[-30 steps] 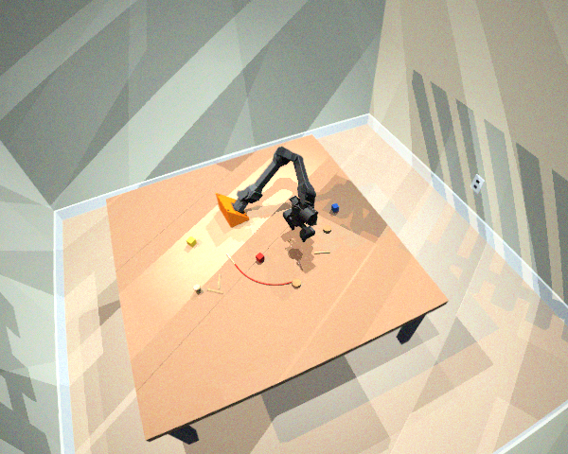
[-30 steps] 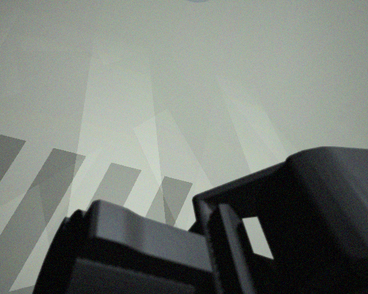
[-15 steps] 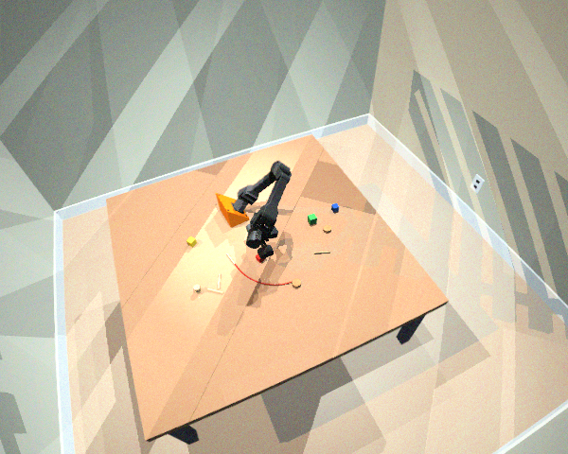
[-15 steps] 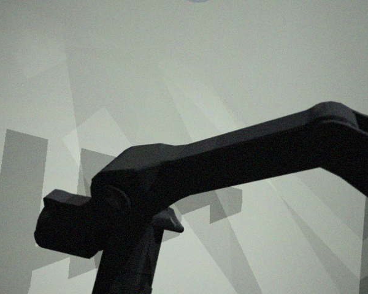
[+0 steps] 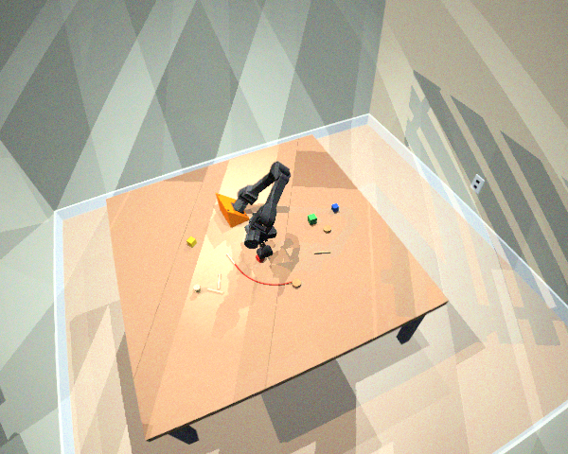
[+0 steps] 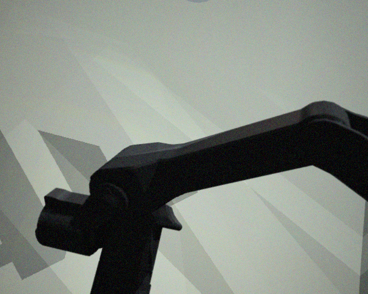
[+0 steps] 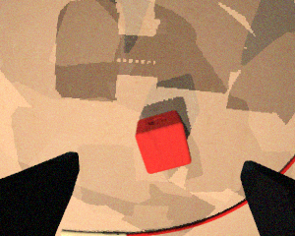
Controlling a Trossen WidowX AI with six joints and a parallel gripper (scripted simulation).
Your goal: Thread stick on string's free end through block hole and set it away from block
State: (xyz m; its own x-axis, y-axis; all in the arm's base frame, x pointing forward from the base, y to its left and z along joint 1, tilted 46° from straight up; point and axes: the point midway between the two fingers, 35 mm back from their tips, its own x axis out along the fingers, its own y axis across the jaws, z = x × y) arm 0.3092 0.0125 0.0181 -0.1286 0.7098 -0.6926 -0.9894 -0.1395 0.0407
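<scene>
The orange wedge at the back of the table is the mount of the arm's base. A red string (image 5: pixel 255 278) (image 7: pixel 206 222) curves from a round wooden button (image 5: pixel 296 283) to a thin pale stick (image 5: pixel 229 257) (image 7: pixel 91 235) that lies flat on the table. My gripper (image 5: pixel 263 253) (image 7: pixel 163 168) is open and empty. It points down above a red cube (image 5: pixel 258 258) (image 7: pixel 162 142), which lies between the fingers in the wrist view. The stick on the string lies just in front of the left finger. The exterior view shows only the arm against the wall.
A yellow cube (image 5: pixel 191 241) lies to the left. A green cube (image 5: pixel 311 218), a blue cube (image 5: pixel 334 207), a second button (image 5: pixel 327 228) and a loose stick (image 5: pixel 322 253) lie to the right. Two loose sticks (image 5: pixel 218 286) and a small round piece (image 5: pixel 196 288) lie front left.
</scene>
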